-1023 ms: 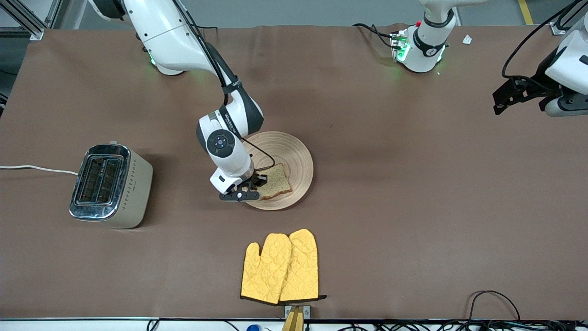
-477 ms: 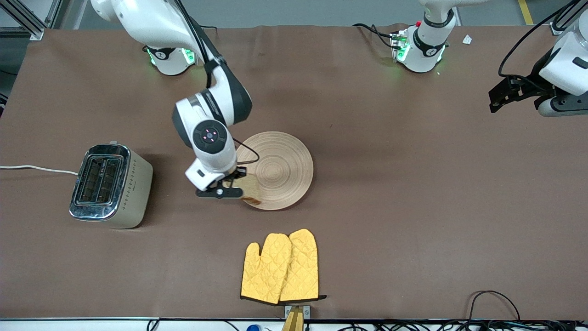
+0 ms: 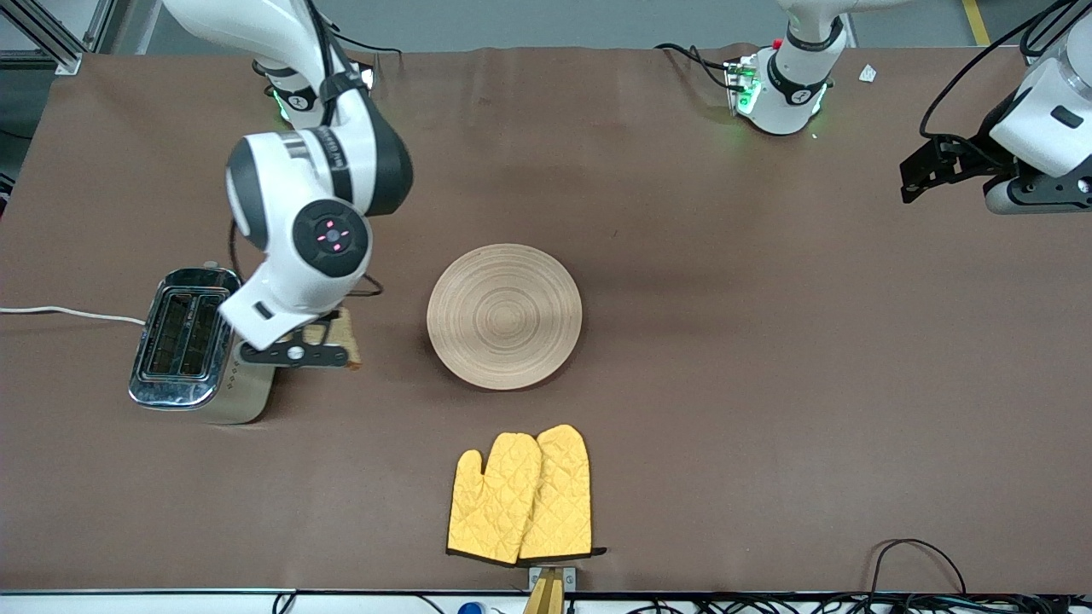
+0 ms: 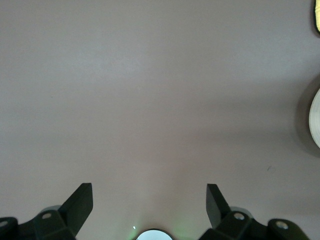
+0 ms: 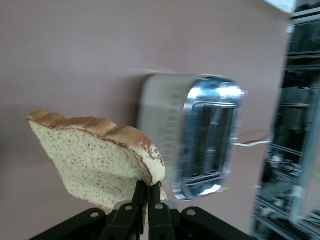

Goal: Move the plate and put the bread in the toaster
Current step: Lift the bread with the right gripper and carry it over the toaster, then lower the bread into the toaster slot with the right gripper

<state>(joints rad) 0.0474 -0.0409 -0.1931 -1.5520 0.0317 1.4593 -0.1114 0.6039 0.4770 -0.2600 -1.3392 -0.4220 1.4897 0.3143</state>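
Observation:
My right gripper is shut on the bread, a brown slice that hangs in the air beside the toaster. In the right wrist view the bread sits pinched at its edge between the fingers, with the toaster and its two slots just past it. The wooden plate lies bare at mid-table. Over the table's left-arm end, far from everything, my left gripper waits open, and its wrist view shows its fingertips spread above bare brown cloth.
A pair of yellow oven mitts lies nearer the front camera than the plate. The toaster's white cord runs off toward the right arm's end of the table. Cables loop along the front edge.
My right gripper has lifted the bread off the plate and carried it toward the toaster. The plate now lies bare. The left arm has only drifted slightly.

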